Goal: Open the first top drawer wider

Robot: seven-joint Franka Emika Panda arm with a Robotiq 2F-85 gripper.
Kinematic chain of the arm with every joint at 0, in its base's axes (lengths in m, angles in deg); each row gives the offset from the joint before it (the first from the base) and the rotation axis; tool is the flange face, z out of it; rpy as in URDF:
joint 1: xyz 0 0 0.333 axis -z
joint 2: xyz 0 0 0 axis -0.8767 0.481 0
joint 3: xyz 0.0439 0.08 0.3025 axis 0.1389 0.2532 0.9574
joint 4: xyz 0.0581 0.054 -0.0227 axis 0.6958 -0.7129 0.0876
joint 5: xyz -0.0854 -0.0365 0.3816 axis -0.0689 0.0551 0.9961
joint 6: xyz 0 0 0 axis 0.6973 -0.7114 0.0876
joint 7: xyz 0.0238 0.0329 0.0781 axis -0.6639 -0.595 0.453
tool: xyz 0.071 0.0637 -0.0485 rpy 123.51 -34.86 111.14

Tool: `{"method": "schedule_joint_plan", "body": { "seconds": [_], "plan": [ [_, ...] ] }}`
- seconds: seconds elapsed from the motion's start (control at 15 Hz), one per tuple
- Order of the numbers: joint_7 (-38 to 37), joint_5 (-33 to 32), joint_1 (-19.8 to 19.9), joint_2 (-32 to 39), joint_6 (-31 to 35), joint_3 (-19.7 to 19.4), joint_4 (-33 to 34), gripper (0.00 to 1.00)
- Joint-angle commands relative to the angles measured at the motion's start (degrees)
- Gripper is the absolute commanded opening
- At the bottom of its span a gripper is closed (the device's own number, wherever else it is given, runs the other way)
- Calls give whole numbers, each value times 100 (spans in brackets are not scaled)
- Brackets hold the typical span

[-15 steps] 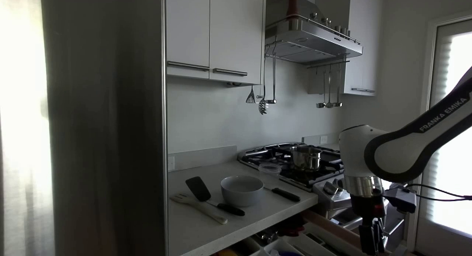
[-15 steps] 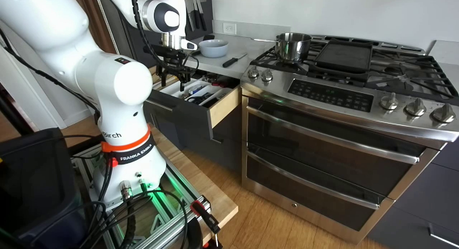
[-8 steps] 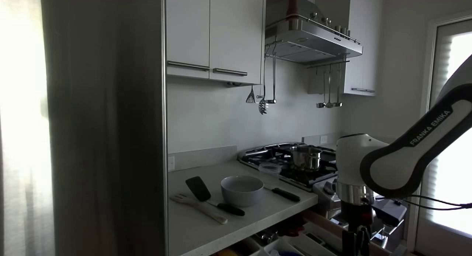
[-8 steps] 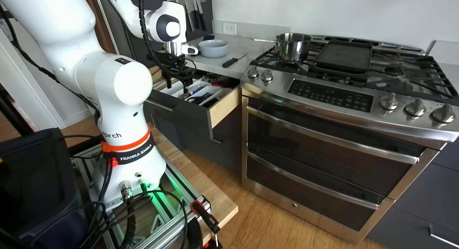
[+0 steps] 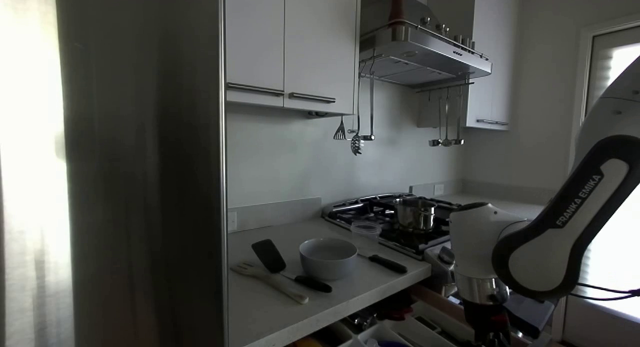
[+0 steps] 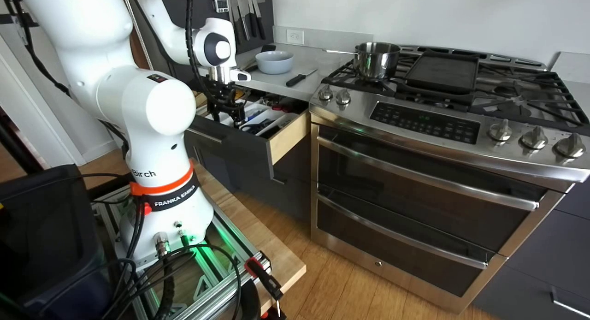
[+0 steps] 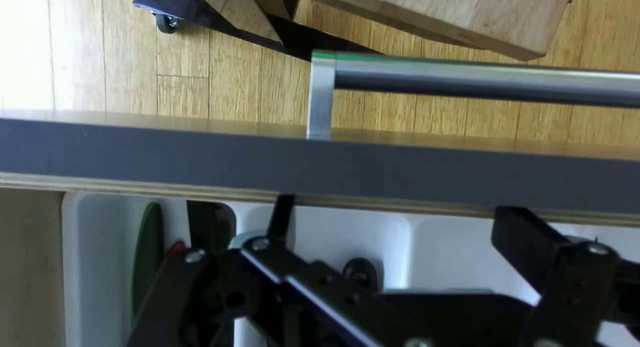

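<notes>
Two-fingered and pointing down, hanging from a white arm (image 6: 147,98) over the top drawer (image 6: 246,150), dark-fronted, wooden-sided and standing partway out of the cabinet (image 6: 292,201) just beside a steel stove (image 6: 415,184). Holding the black fingers (image 7: 525,247) wide apart in the wrist view, close to the inner edge of the drawer front (image 7: 250,159); not showing clearly whether touching it or dipping below its top edge. Looking down there also on a white divided tray (image 7: 95,267) lying inside the drawer, partly hidden under the fingers, and on a metal bar handle (image 7: 482,82) jutting from the outer face. In an exterior view, showing the worktop (image 5: 265,312) above the drawer, bearing a pale bowl (image 5: 327,264), a black spatula (image 5: 270,257) just beside the bowl, a wooden utensil (image 5: 275,283) lying next to the spatula, and a black-handled knife (image 5: 388,263) nearer the stove. In both exterior views, showing a steel pot (image 5: 416,217) standing on the stove.
</notes>
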Motion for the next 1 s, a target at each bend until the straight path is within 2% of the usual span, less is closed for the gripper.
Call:
{"method": "schedule_joint_plan", "body": {
  "seconds": [0.0, 0.53, 0.93],
  "plan": [
    [58, 195, -45, 205, -247, 64, 19, 100],
    [248, 508, -96, 203, -1264, 99, 79, 100],
    [317, 567, -98, 153, -1363, 110, 105, 100]
  ]
}}
